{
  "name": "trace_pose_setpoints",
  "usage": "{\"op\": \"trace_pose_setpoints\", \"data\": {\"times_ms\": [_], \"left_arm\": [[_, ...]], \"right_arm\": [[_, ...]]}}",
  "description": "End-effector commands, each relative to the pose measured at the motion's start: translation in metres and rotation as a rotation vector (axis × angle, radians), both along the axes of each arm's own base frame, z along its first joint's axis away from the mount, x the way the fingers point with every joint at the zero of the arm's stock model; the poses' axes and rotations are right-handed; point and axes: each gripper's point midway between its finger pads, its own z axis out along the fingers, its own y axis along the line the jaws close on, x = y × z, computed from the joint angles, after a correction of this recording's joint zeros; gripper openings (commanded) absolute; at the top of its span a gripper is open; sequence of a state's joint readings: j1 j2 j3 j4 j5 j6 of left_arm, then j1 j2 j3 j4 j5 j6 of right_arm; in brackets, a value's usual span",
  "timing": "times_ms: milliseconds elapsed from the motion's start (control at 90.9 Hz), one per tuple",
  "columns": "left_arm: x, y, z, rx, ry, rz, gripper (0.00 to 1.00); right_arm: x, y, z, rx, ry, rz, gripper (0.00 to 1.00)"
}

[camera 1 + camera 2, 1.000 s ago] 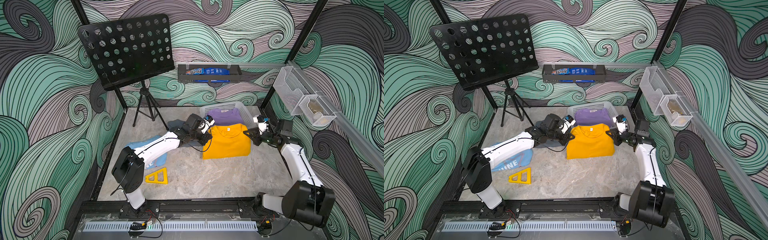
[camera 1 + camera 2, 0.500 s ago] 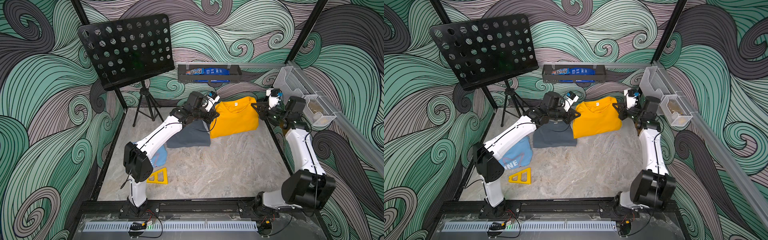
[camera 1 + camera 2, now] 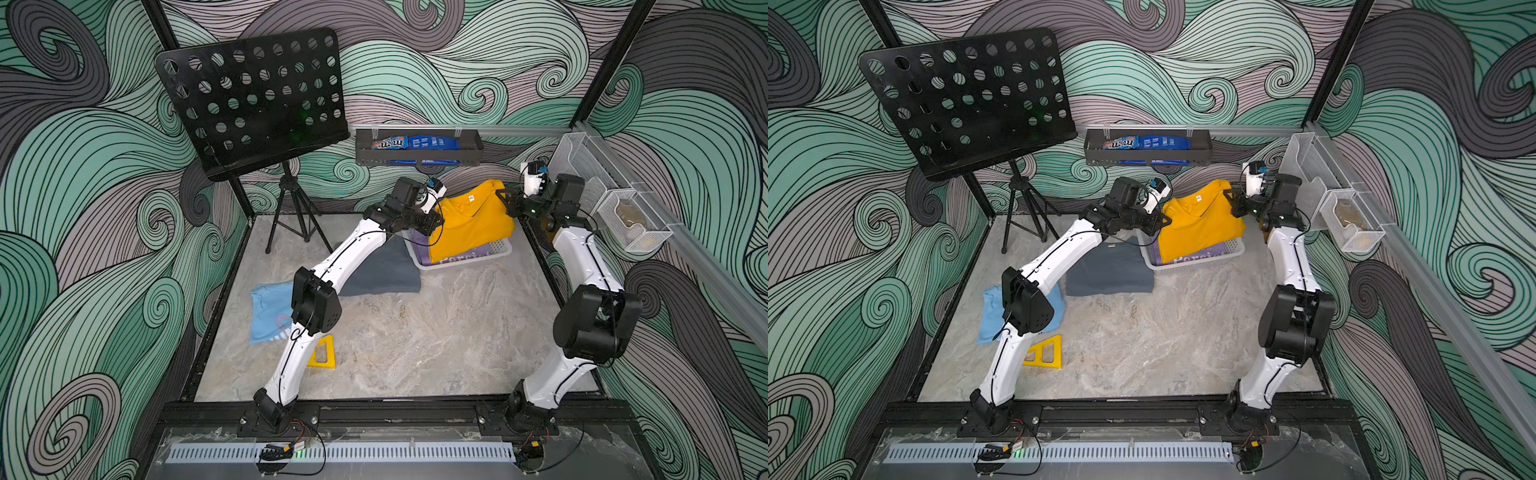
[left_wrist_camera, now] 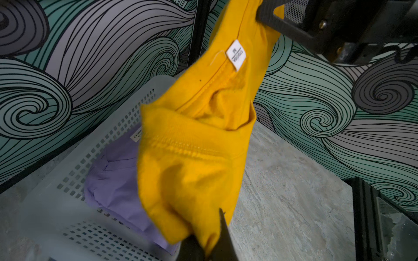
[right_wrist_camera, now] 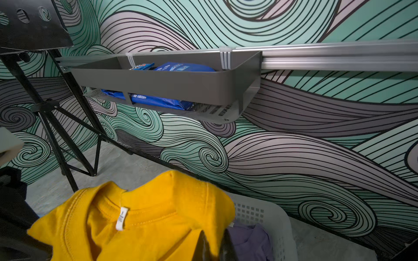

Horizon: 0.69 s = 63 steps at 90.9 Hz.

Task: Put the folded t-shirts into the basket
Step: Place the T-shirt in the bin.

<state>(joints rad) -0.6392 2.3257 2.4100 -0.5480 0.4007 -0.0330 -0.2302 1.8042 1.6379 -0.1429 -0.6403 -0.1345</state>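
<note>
- Yellow tee (image 3: pixel 471 226): hangs over the basket (image 3: pixel 498 248), stretched between both hands, probably to keep its fold flat for lowering.
- Left hand (image 3: pixel 434 218): pressed shut, pinching one side edge of the yellow tee.
- Right hand (image 3: pixel 503 200): likewise pinching the opposite edge.
- Purple tee (image 3: pixel 461 259): lies in the basket, beneath the yellow tee's hem.
- Grey tee (image 3: pixel 386 274): on the table (image 3: pixel 436 332), beside the basket.
- Blue tee (image 3: pixel 266 307): on the table, well apart from the basket.
- Grey and blue: not yet packed.

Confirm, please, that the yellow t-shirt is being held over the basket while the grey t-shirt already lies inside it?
Not quite: the purple t-shirt lies inside the basket, as the left wrist view shows; the grey t-shirt is on the table, seen in a top view. The yellow t-shirt is indeed held over it.
</note>
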Motion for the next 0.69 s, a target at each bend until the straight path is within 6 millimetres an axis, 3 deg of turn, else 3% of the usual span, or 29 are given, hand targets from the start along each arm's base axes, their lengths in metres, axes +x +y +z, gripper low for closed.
{"op": "trace_pose_setpoints", "data": {"times_ms": [0, 473, 682], "left_arm": [[0.007, 0.0, 0.002, -0.009, -0.015, -0.019, 0.0], [-0.017, -0.011, -0.044, -0.005, 0.162, -0.076, 0.0], [-0.006, -0.004, -0.068, 0.042, 0.176, -0.028, 0.0]], "right_arm": [[0.011, -0.001, 0.007, -0.019, -0.041, -0.018, 0.0], [-0.003, -0.017, -0.056, -0.062, 0.08, -0.04, 0.0], [0.001, -0.017, -0.075, -0.062, 0.117, -0.042, 0.0]]}}
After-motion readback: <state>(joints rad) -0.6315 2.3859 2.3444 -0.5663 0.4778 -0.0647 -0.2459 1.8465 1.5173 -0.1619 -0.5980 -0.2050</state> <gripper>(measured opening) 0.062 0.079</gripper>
